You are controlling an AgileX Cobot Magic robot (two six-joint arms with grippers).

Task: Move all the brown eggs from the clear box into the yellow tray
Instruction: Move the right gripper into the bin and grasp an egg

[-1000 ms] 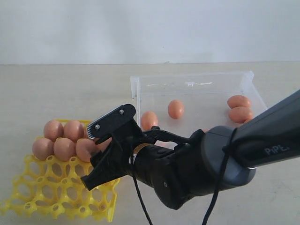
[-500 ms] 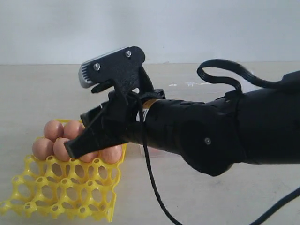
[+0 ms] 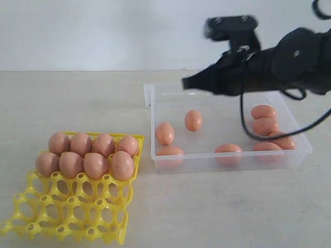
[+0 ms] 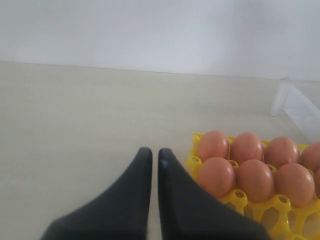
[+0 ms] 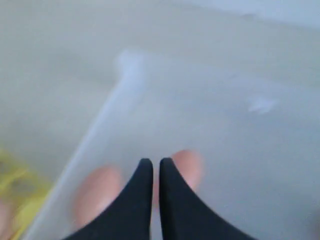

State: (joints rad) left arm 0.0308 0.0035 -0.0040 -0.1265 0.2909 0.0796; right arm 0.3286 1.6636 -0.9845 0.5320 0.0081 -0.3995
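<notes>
Directly beneath the right gripper (image 3: 185, 82), whose jaws are pinched together on nothing, lie the nearest brown eggs (image 3: 193, 120) in the clear box (image 3: 227, 164). Their long axes are hard to judge in the blurred wrist view. The right arm reaches level above the box, fingertips aimed out over it, with the yellow tray (image 3: 67, 209) off to the left. The left gripper (image 4: 151, 154), likewise closed and empty, hangs just beside that tray.

The right wrist view is smeared: two brown eggs (image 5: 189, 164) are soft blobs behind the right gripper (image 5: 155, 162), and a yellow patch at the edge is probably the yellow tray (image 5: 17, 187). The left wrist view crops it.
</notes>
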